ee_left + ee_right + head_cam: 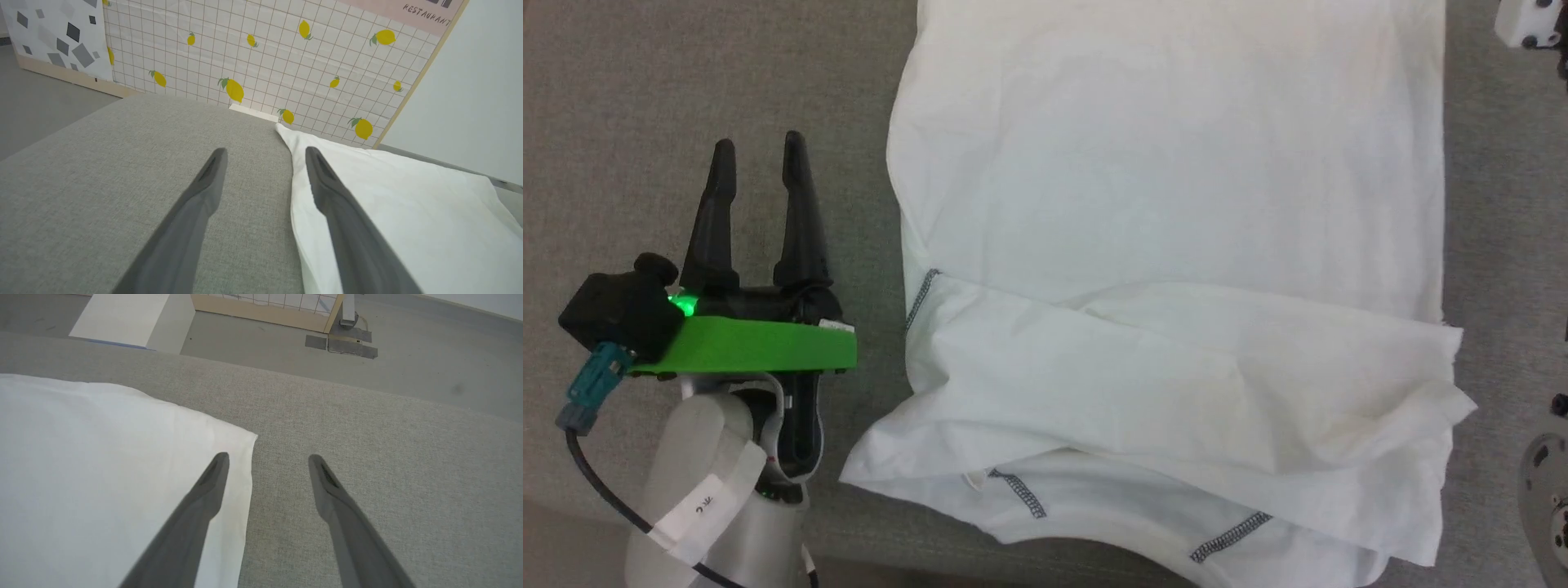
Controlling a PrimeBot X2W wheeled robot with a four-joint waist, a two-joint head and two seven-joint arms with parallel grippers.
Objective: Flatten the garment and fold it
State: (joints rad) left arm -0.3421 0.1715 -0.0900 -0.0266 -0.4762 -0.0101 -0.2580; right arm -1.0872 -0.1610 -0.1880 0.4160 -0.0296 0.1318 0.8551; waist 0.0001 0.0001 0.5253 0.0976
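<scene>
Nearest me, the garment (pixel 1176 163) lies on the grey surface (pixel 645 98) with its neck opening at 6 o'clock in the head view. Dark zigzag stitching (pixel 1229 535) shows on either side of the neck. Just above that, a folded flap (pixel 1176 384) crosses the chest from 9 to 3 o'clock. The body runs away from me towards 12 o'clock and passes the top edge. Its long axis is therefore 6 to 12, neck towards me.

The left gripper (pixel 759 144) sits at 9 o'clock of the garment, near its left edge, with bare surface between them. Its fingers point to 12 o'clock, spread wide, with nothing between them. In the left wrist view the gripper (pixel 265 150) has the garment (pixel 408 212) at 3 o'clock. The right finger does not touch the cloth.

In the right wrist view the right gripper (pixel 268 456) is also spread wide and empty. One finger is over a corner of the garment (pixel 102 457), the other over bare surface.

Farthest off, a lemon-print panel (pixel 286 61) stands beyond the surface.
</scene>
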